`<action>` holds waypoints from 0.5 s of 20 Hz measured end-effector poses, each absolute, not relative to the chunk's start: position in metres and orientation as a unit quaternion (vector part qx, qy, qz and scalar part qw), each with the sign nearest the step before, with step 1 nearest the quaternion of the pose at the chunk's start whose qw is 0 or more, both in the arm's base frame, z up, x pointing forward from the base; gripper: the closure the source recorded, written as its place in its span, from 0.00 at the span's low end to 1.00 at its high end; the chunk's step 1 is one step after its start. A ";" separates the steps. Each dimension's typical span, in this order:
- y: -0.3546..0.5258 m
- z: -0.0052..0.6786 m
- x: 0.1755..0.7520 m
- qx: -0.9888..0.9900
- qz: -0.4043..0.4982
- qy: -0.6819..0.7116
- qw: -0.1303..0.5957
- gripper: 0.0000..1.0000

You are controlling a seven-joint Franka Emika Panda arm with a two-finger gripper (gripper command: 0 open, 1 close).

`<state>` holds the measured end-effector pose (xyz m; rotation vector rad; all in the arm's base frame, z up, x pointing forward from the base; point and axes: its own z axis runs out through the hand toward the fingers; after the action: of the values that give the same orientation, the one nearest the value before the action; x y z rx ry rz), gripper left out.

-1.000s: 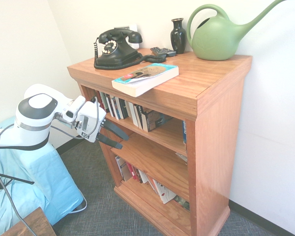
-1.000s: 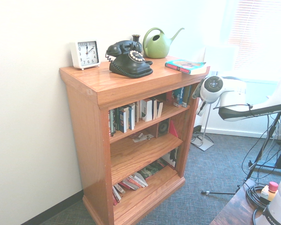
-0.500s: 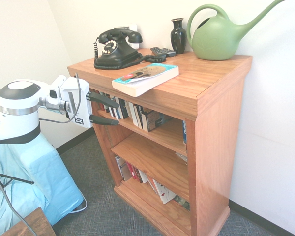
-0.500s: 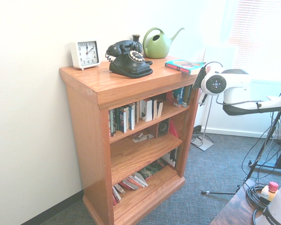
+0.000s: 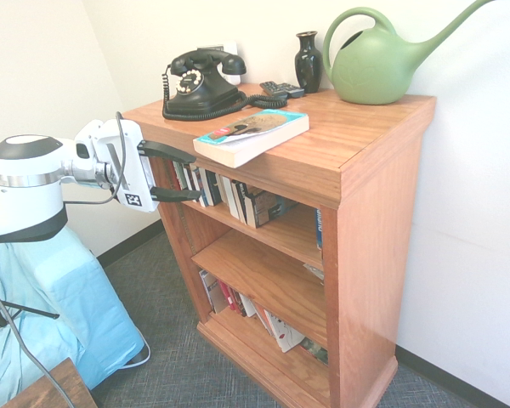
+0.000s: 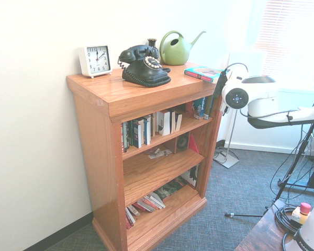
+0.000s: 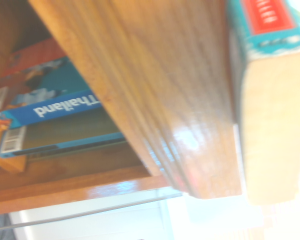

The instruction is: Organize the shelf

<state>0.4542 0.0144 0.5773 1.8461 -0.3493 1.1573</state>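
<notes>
The shelf (image 5: 374, 255) is a reddish-brown wooden bookcase with a thick overhanging top, seen from its other side as well (image 6: 94, 157). A thick paperback with a teal cover (image 5: 251, 136) lies flat at the front corner of the top, jutting a little over the edge (image 6: 208, 73). My gripper (image 5: 195, 177) is held level just in front of that corner, fingers pointing at the top's edge, open and empty. The wrist view shows the shelf's overhanging edge (image 7: 165, 100) close up, with the paperback's page block (image 7: 267, 100) resting on it.
On top stand a black rotary telephone (image 5: 200, 85), a dark vase (image 5: 308, 61), a green watering can (image 5: 378, 64), a remote (image 5: 282, 87) and a white clock (image 6: 95, 60). Books fill the upper level (image 5: 229, 194) and lean on the lowest (image 5: 255, 314). A blue-covered block (image 5: 59, 314) sits at left.
The arm has lifted the gripper from the upper shelf level to the height of the top's edge and turned it level. It stayed open.
</notes>
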 end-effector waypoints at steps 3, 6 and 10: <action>0.015 0.584 0.458 0.739 0.477 -0.135 0.457 0.00; 0.014 0.591 0.470 0.735 0.482 -0.134 0.458 0.00; 0.011 0.592 0.495 0.736 0.484 -0.125 0.456 0.00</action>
<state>0.4955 0.0114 0.5922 1.8161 -0.3091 1.1948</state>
